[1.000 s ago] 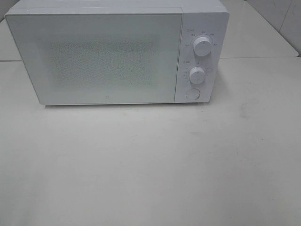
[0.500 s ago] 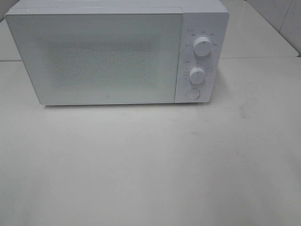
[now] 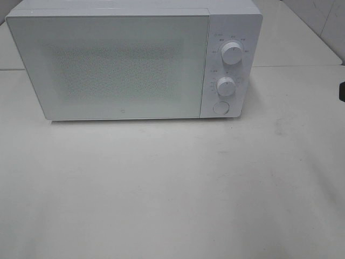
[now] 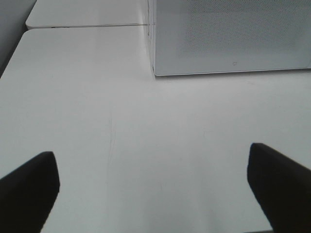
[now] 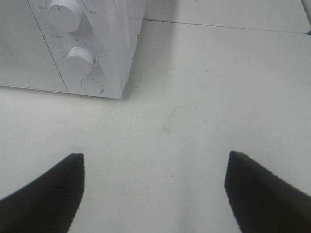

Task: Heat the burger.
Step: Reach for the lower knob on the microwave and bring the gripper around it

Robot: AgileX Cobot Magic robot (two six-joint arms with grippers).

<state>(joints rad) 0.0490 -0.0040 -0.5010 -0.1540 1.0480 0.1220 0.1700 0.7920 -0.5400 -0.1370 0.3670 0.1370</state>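
The burger shows in no view, so its place cannot be told; the microwave (image 3: 124, 65) stands at the back of the white desk (image 3: 172, 189) with its door (image 3: 108, 67) shut, and on its right panel an upper knob (image 3: 232, 54) and a lower knob (image 3: 226, 86) sit above a round button (image 3: 220, 107). The left pincer (image 4: 151, 158) hangs wide open over the desk before the door's left corner; the right pincer (image 5: 155, 159) is open too, near the panel, and both hold nothing

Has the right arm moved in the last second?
Yes, inward: a dark part of the right arm now pokes in at the high view's right edge, level with the lower dial; earlier it was absent.
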